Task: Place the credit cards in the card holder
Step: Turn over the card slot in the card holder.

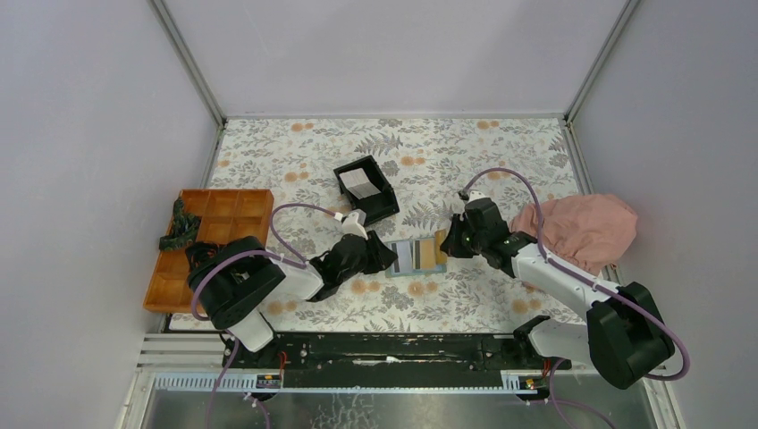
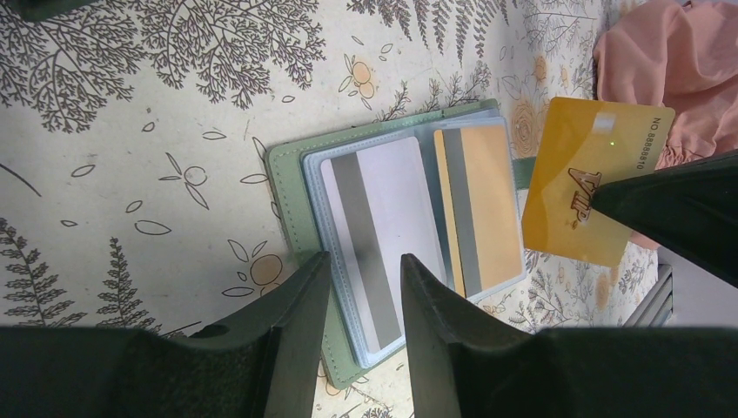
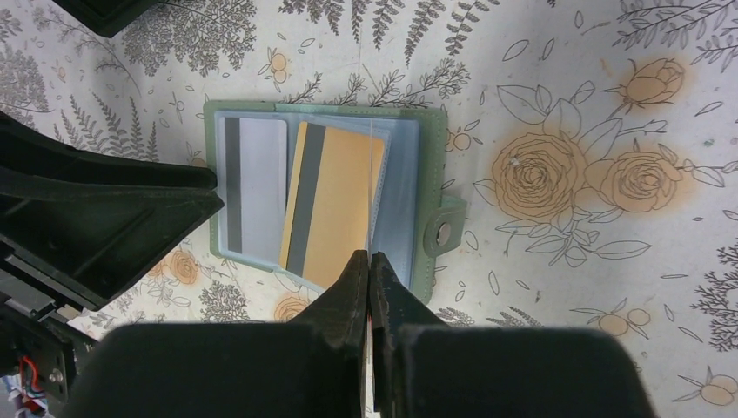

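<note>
Right gripper (image 3: 369, 270) pinches a stiff, likely slick gold plastic card (image 2: 592, 178) by its edge above the sage-green folding wallet (image 3: 432, 165); left gripper (image 2: 364, 261) gapes.

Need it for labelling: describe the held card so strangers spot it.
The open green card holder lies centred on the floral table. At its right edge the right gripper pinches a gold card. Unlike the sleeved cards, it reads VIP.

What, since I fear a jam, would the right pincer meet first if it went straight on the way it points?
Likely the open card holder, at the sleeve holding a gold card. The right pincer is shut on a yellow VIP card, whose edge would touch first; its height above is unclear.
</note>
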Tool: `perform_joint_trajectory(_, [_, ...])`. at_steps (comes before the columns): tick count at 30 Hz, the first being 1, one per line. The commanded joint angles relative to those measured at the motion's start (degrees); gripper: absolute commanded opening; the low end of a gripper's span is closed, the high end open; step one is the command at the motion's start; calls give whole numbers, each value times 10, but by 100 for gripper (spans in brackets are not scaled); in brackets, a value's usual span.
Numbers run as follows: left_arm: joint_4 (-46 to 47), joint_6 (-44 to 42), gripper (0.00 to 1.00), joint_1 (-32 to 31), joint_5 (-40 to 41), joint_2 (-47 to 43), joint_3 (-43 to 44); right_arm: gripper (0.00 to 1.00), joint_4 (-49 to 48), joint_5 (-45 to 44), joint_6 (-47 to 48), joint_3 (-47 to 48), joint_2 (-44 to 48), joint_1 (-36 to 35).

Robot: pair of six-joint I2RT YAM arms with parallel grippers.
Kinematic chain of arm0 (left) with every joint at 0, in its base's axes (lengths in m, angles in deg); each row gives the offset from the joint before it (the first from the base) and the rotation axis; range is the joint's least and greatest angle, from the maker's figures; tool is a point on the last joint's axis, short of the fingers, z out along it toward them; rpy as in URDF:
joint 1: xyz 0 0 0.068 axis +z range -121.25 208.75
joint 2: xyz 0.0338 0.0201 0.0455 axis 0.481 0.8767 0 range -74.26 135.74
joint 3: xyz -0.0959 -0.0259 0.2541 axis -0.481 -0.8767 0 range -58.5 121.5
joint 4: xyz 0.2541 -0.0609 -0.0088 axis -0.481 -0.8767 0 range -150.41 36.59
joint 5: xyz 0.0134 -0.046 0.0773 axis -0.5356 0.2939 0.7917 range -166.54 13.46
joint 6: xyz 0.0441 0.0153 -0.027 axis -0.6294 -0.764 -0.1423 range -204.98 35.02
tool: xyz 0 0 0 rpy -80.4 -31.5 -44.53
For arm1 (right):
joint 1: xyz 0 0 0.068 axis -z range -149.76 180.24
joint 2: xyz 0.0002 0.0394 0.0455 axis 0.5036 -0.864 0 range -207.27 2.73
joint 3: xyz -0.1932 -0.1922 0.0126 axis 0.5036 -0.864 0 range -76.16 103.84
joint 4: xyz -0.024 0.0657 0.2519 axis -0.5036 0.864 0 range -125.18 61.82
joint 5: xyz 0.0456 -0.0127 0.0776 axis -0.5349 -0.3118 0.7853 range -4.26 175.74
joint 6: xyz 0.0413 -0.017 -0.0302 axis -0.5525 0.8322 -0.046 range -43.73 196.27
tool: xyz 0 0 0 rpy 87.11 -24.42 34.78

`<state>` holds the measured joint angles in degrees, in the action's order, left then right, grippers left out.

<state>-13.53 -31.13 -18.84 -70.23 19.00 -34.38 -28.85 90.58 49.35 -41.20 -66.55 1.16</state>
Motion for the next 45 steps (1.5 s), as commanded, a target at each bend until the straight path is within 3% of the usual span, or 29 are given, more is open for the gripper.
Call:
perform_joint_trajectory(1, [-43,-20,43,-3,15,3,-14,0,-43,29,-16,-5,3,5])
perform_joint_trajectory(45, [-51,-22,43,-3,9,15,-11,0,-154,116,-67,-15,-24,-4])
